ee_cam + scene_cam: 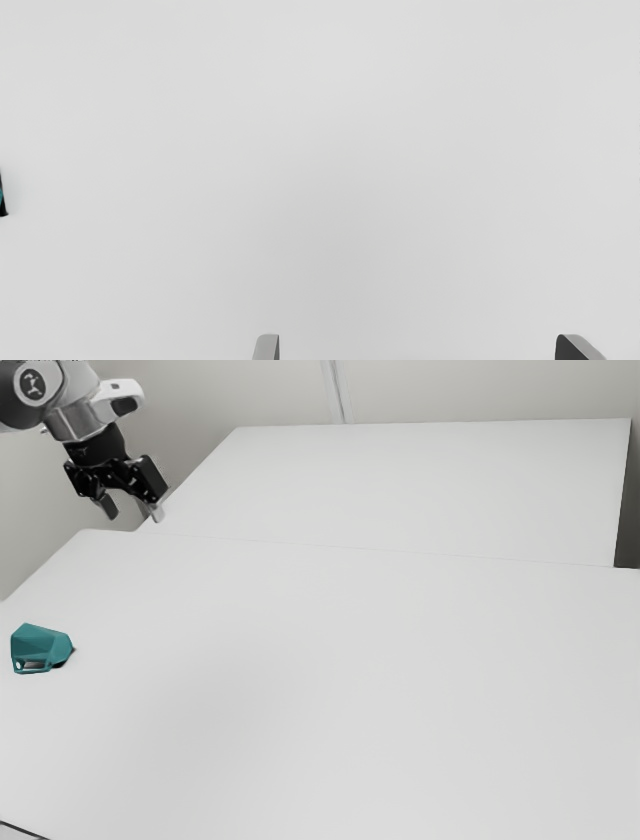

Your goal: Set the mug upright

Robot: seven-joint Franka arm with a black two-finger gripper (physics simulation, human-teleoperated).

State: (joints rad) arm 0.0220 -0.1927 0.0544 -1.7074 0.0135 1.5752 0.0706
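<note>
Exterior view: teal mug (40, 645) lies tipped on surface (330, 680); fingers (266, 347) open, well away. Best grip body squarely, turn upright slowly.

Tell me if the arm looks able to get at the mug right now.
Probably yes: the pincer is open, and nothing stands between it and the mug, though it must first come down and across.
</note>
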